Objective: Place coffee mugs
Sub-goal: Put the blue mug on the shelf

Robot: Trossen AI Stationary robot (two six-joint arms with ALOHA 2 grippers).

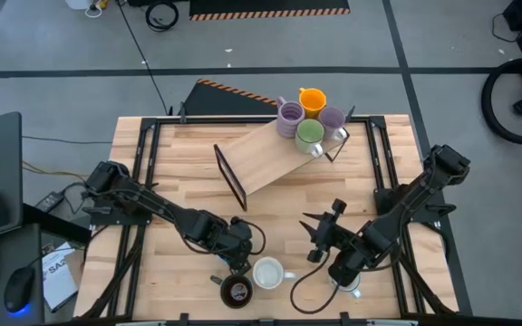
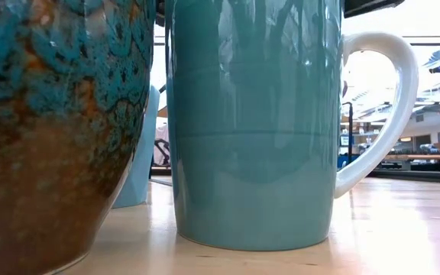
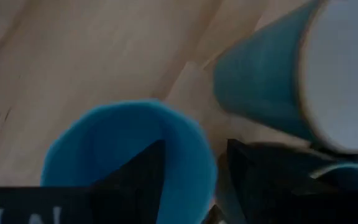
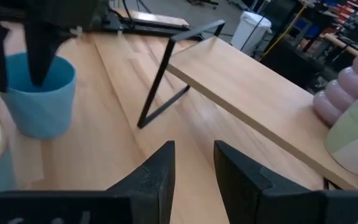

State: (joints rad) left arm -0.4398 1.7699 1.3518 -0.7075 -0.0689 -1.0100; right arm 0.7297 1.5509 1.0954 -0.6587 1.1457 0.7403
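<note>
Your left gripper (image 3: pixel 191 168) sits on blue mug (image 3: pixel 126 155) at table's (image 1: pixel 179 163) front edge: one finger inside, one outside rim, straddling wall. Teal mug (image 3: pixel 291 81) just beside it, brown mug (image 1: pixel 236 290) in front. Your right gripper (image 4: pixel 194 168) hovers near front right, fingers slightly parted, holding nothing. Four mugs cluster on shelf (image 1: pixel 265 154).

This looks like a robotics lab or workshop. A wooden table (image 1: pixel 270 208) on a black metal frame stands on a bare grey concrete floor (image 1: pixel 442 36) marked with hazard-striped tape (image 1: pixel 270 13). Loose cables (image 1: pixel 143 54) trail across it, and a desk with a computer mouse (image 1: pixel 18 292) sits alongside (workbenches and equipment crowd the bright room behind).
</note>
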